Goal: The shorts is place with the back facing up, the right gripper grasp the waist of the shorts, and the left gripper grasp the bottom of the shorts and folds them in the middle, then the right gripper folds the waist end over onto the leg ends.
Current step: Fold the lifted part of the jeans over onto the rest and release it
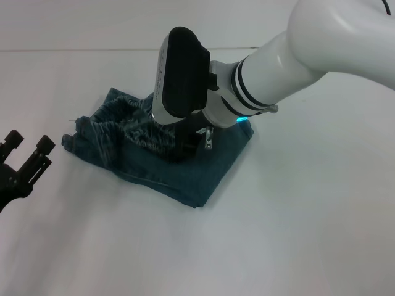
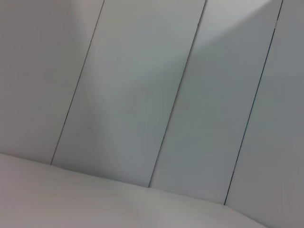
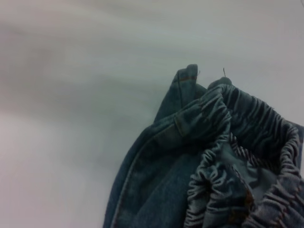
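Observation:
The blue-green denim shorts (image 1: 213, 166) lie folded into a compact bundle on the white table. The ruffled elastic waist (image 1: 133, 123) is gathered on top at the bundle's left end, and it shows at the lower right of the right wrist view (image 3: 247, 147). A stitched denim corner (image 3: 186, 78) sticks out just beyond the band. My right gripper (image 1: 190, 147), black with a white label, presses down into the middle of the bundle next to the waist; the wrist housing hides its fingers. Apart from the shorts, my left gripper (image 1: 28, 143) hovers open and empty near the table's left edge.
The white table (image 1: 296, 234) surrounds the shorts, with bare surface in front and to the right. The left wrist view shows only pale wall panels (image 2: 142, 95) and a strip of table.

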`<state>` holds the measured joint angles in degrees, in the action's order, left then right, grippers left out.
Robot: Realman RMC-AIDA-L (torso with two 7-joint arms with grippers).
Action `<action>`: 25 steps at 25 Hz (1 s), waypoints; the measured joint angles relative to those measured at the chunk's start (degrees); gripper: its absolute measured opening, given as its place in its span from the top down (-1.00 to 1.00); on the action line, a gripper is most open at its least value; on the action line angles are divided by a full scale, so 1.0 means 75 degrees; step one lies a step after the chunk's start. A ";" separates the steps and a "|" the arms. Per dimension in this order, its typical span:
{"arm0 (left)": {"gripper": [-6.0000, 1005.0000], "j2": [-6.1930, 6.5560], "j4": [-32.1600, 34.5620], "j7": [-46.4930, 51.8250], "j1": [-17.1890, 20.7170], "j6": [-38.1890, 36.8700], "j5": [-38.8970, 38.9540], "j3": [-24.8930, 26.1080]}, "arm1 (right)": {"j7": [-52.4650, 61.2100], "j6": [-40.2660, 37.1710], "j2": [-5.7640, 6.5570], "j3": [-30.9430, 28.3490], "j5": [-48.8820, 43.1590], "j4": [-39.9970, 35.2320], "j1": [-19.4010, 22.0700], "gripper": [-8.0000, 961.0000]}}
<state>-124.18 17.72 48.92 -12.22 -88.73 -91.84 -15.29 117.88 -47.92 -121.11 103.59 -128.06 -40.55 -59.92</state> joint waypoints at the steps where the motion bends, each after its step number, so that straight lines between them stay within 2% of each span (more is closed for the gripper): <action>1: -0.47 0.0000 -0.0001 -0.0001 0.0000 0.0000 0.0000 0.0000 | -0.0005 0.0051 0.0000 0.0003 0.0004 0.0037 -0.0001 -0.55; 8: -0.47 0.0000 -0.0009 0.0010 -0.0007 0.0000 0.0000 0.0001 | -0.0383 0.0258 -0.0001 0.0018 0.0233 0.0240 0.0037 -0.51; 13: -0.47 0.0000 -0.0043 0.0029 -0.0021 -0.0002 0.0000 0.0000 | -0.0775 0.0396 0.0017 0.0005 0.0546 0.0255 0.0119 -0.03; 19: -0.47 0.0000 -0.0102 0.0012 -0.0011 -0.0025 0.0000 0.0000 | -0.0895 0.0500 0.0047 -0.0004 0.0544 0.0229 0.0154 0.35; 25: -0.47 -0.0003 -0.0123 0.0035 0.0009 -0.0068 0.0000 0.0001 | -0.1011 0.0728 0.0100 -0.0056 0.0347 0.0055 0.0176 0.49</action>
<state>-124.21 16.80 49.18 -12.15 -89.24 -91.84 -15.29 110.29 -42.46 -120.36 103.17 -125.46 -40.14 -58.61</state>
